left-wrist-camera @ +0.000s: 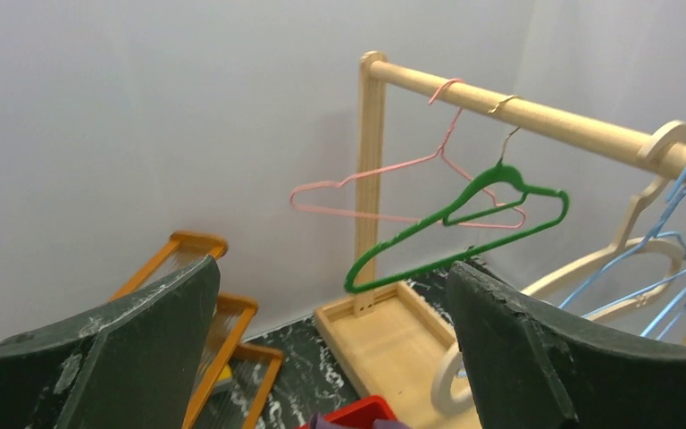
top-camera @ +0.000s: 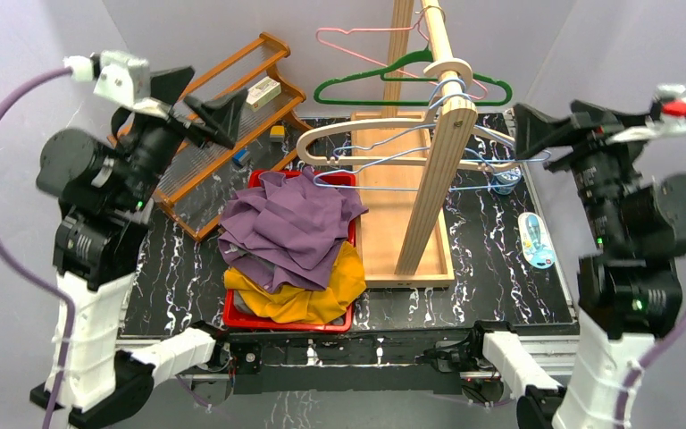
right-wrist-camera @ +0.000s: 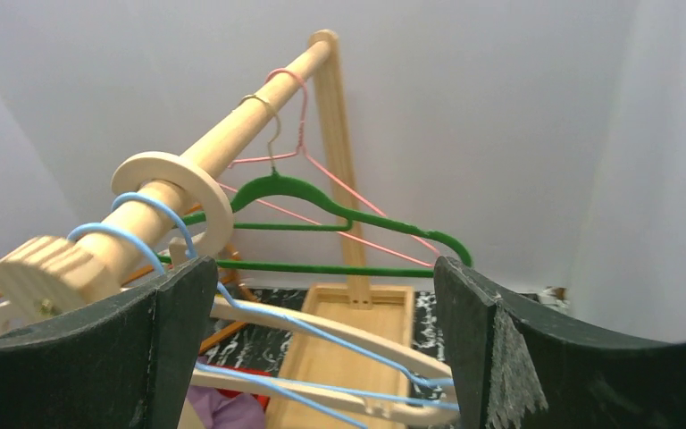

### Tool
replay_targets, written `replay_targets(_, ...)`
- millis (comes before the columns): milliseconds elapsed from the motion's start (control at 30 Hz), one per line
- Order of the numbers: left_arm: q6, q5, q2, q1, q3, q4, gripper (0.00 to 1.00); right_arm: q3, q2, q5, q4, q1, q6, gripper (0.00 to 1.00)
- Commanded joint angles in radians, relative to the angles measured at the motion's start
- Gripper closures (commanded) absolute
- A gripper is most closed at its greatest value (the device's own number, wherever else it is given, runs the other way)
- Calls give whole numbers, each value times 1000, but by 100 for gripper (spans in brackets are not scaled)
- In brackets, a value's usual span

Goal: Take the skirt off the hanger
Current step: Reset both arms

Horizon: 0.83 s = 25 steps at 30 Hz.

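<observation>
The purple skirt (top-camera: pixel 290 223) is lying crumpled in the red bin (top-camera: pixel 268 323), draping over a yellow garment (top-camera: pixel 326 290), at about 9 o'clock from the wooden rack (top-camera: pixel 429 188). The green hanger (right-wrist-camera: pixel 279 188) and its neighbours on the rail are all hanging bare. The left jaws and the right jaws are both standing wide, gripping nothing, hovering high at 10 and 3 o'clock of the counter (top-camera: pixel 500 286). Little seems to be threatening now, though a careless inward sweep could be snagging the blue wire hangers (right-wrist-camera: pixel 154 204), or dragging the skirt's spilling fold out of the bin.
</observation>
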Motion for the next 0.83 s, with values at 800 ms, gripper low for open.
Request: replay_targets(800, 91, -314, -307, -22, -357, 77, 2, -63, -169, 553, -134, 258, -158, 2)
